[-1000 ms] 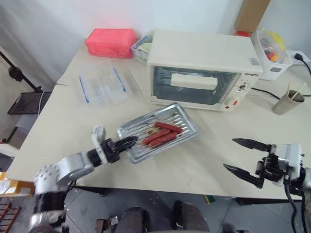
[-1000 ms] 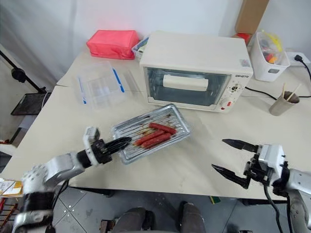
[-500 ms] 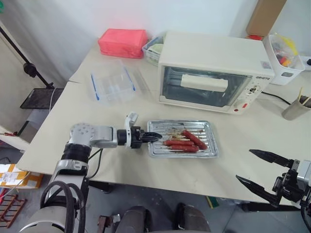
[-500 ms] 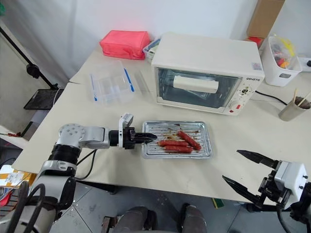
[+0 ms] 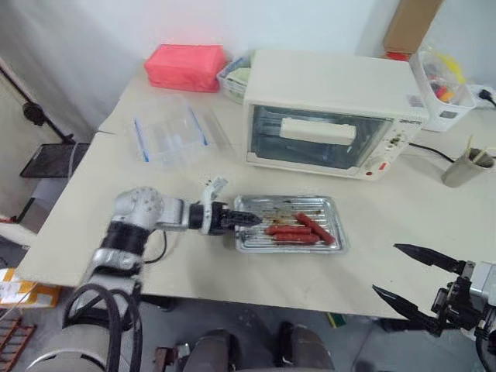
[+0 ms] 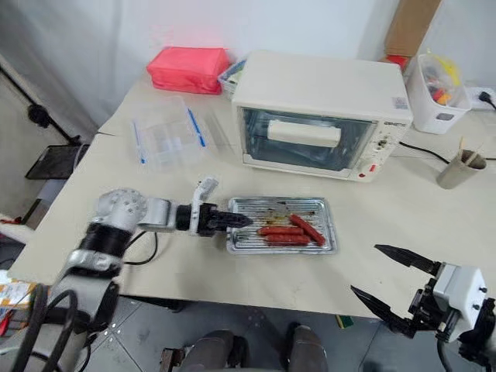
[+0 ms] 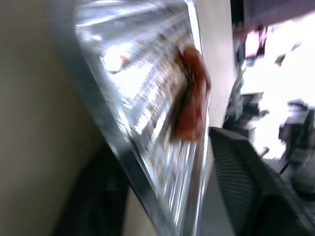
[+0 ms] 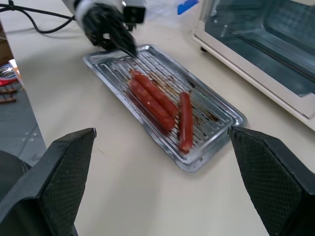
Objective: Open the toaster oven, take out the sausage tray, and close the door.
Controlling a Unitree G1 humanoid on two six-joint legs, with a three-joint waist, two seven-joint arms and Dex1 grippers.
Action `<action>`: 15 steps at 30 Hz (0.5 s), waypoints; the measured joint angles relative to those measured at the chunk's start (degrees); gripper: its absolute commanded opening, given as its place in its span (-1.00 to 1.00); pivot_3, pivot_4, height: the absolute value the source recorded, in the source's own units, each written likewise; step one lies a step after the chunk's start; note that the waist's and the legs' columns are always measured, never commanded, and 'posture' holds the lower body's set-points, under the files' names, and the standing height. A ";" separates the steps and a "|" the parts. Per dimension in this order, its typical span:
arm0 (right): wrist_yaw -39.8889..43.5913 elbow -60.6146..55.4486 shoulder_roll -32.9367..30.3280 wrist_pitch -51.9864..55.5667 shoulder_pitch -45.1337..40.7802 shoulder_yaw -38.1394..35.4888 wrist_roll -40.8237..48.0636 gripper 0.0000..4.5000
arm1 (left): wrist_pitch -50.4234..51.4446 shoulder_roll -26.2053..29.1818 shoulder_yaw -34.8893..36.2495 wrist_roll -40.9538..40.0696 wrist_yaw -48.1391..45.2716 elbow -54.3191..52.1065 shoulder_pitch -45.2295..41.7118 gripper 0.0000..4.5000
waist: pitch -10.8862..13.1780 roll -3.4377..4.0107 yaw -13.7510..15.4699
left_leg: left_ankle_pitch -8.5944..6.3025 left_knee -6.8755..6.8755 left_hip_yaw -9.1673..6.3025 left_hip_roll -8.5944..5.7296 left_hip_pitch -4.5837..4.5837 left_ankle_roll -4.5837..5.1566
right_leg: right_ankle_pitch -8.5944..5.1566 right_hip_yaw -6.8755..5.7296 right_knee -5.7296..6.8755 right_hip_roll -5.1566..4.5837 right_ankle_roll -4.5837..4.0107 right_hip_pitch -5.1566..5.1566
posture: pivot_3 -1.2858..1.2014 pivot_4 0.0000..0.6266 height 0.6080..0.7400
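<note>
Now the left pincer [image 5: 242, 220] straddles the sausage tray [image 5: 291, 224] rim, jaws parted; right pincer [image 5: 408, 279] gapes.

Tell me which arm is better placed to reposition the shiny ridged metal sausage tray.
Left. The left hand is at the tray's short end; the right hand hangs apart, over the table near its edge.

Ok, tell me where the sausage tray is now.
The sausage tray lies flat on the table, just in front of the toaster oven, the left gripper at its left end.
</note>
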 measured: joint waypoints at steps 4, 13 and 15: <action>0.66 2.29 -0.03 -0.12 -1.87 1.95 -0.80 1.00 | -15.72 7.39 -0.30 6.66 -10.27 -9.71 10.19 0.54 | -0.03 0.06 -1.80 | 0.09 -0.11 0.20 0.24 0.16 -0.20 | -0.19 0.00 -0.01 0.15 -0.33 -0.04 | 0.03 -0.52 1.00; 4.06 8.68 -1.85 -1.18 -9.35 4.76 -1.14 1.00 | -64.52 14.89 12.23 25.59 -24.64 -10.58 31.42 0.54 | 0.04 -0.03 -2.11 | 0.06 -0.67 0.39 0.32 0.38 -0.28 | -0.32 0.14 0.00 -0.04 -0.58 -0.30 | 0.03 -0.52 1.00; 5.21 10.26 -2.73 -1.23 -11.12 5.19 -1.14 1.00 | -70.85 16.40 13.85 27.36 -28.39 -10.60 34.50 0.54 | 0.04 -0.03 -1.83 | -0.02 -0.66 0.32 0.31 0.26 -0.16 | -0.32 0.05 -0.05 -0.10 -0.58 -0.36 | 0.03 -0.52 1.00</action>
